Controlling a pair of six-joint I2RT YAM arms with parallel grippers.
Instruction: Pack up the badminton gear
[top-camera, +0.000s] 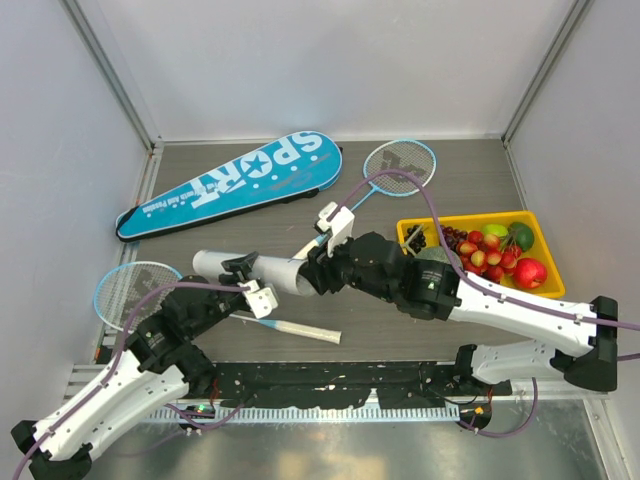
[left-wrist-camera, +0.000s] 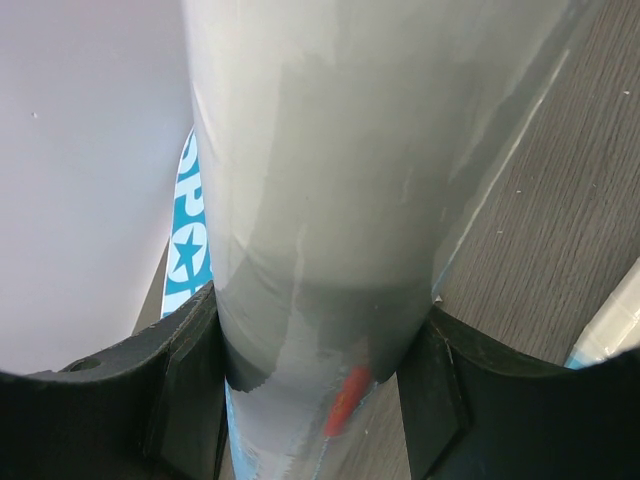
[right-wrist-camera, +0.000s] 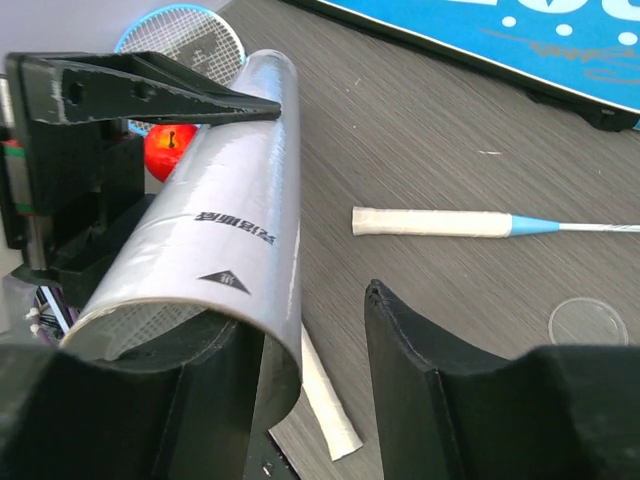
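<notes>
From above, the left claw (top-camera: 250, 282) at the near left pinches the white tube (top-camera: 283, 272), which is held up above the table. The right claw (top-camera: 318, 268) sits at the tube's right end.

Left wrist: both jaws press the white tube (left-wrist-camera: 320, 180).

Right wrist: the jaws stand spread at the white tube's (right-wrist-camera: 230, 200) mouth, one finger (right-wrist-camera: 420, 350) clear of it.

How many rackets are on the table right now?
2. The far racket lies right of the blue bag; the near racket lies front-left. None seems hidden.
</notes>
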